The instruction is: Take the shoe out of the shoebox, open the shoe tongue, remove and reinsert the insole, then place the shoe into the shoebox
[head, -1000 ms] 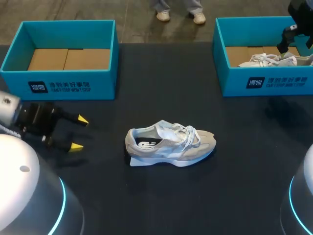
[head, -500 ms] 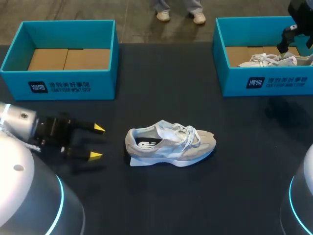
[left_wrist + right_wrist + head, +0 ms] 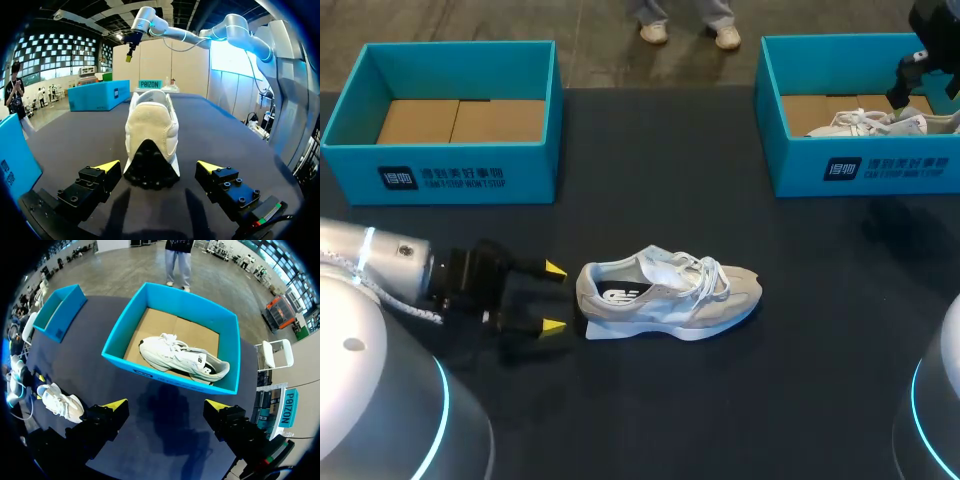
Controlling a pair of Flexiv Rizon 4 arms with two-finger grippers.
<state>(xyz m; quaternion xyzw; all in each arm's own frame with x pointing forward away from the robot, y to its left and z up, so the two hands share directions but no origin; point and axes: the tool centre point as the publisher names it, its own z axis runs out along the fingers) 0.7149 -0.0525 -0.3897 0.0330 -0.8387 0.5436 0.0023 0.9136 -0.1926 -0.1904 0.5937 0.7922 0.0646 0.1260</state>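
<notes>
Left gripper (image 3: 554, 298) is spread wide at the shoe (image 3: 665, 295) heel. I'd straddle that heel squarely before squeezing. Right gripper (image 3: 165, 405) hangs spread too.

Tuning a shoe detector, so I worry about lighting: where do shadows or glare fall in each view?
Head view: the shoe is evenly lit, no glare; faint shadow under the left gripper. Left wrist view: shadows streak the table between the fingers. Right wrist view: a dark shadow lies on the table before the near shoebox.
</notes>
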